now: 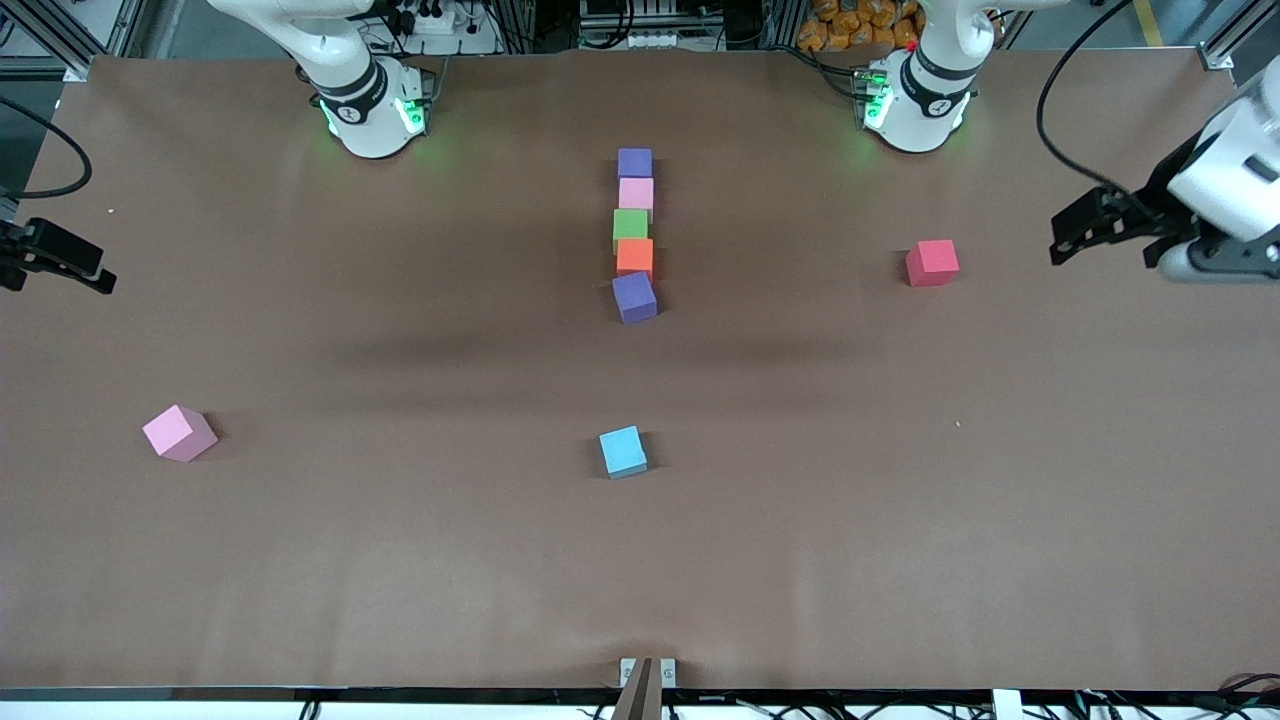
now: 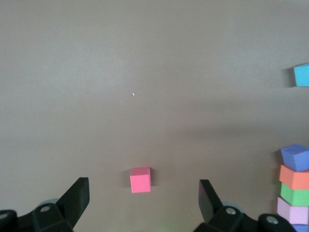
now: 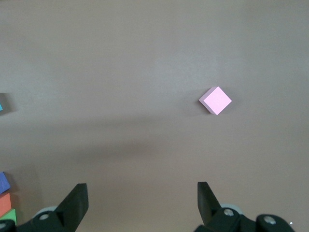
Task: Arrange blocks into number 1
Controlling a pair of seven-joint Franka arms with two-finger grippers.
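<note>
We see a line of five small matte cubes on the brown paper-like table cover (image 1: pixel 300 560), running toward the front camera: a purple block (image 1: pixel 634 162), a pink block (image 1: pixel 636 193), a green block (image 1: pixel 630 226), an orange block (image 1: pixel 635 256), then a second purple block (image 1: pixel 634 297) turned slightly askew. They sit edge to edge.

Three more cubes lie loose. A red block (image 1: pixel 932 262) rests toward the left arm's end of the table, a light blue block (image 1: pixel 623 451) sits nearer the front camera than the line, and a second pink block (image 1: pixel 179 432), turned cornerwise, lies toward the right arm's end.

The left gripper (image 2: pixel 144 198) hangs over the table's edge at its own end, black fingers spread wide and holding nothing. The right gripper (image 3: pixel 142 200) waits likewise at its end, fingers apart and empty.
</note>
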